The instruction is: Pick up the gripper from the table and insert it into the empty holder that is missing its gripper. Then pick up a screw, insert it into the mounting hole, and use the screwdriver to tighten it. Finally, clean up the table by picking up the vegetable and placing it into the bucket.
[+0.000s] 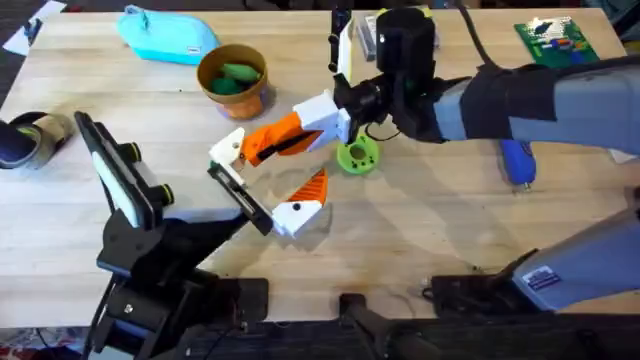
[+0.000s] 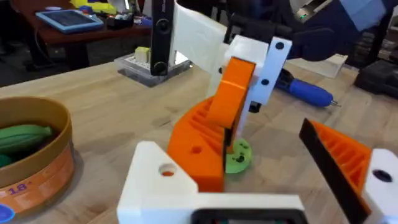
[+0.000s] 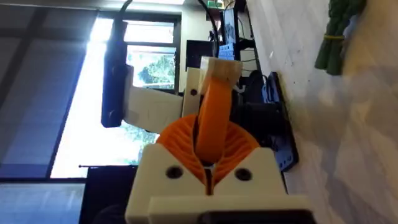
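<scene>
Table (image 1: 420,250): my work surface. The clutter sits along the far side, so the middle is free for both arms to meet.
Right gripper (image 3: 210,134): I reach it across the middle. Its orange pads are clamped flat on the loose gripper (image 3: 214,87), lifted clear of the wood, so I can steer the part by its stem.
Left gripper (image 2: 258,134): spread wide and empty, its bare white finger mount at the held part and its other orange finger across the gap. I judge I have it there because its bare mount is to take the part.
Holder (image 1: 341,45): the white finger mount on the left gripper that lacks its orange finger, near the right gripper. I judge the part goes into that mount. The seat itself is hidden, so lining up needs care.
Bucket (image 1: 232,80): far left of centre, with something green already inside, well out of the way.
Screwdriver (image 1: 520,160): lies on its side to the right, well apart from both grippers, waiting for the screw step.
Disc (image 1: 358,156): lime green, on the wood just below the right gripper.
Screw: I cannot pick one out.
</scene>
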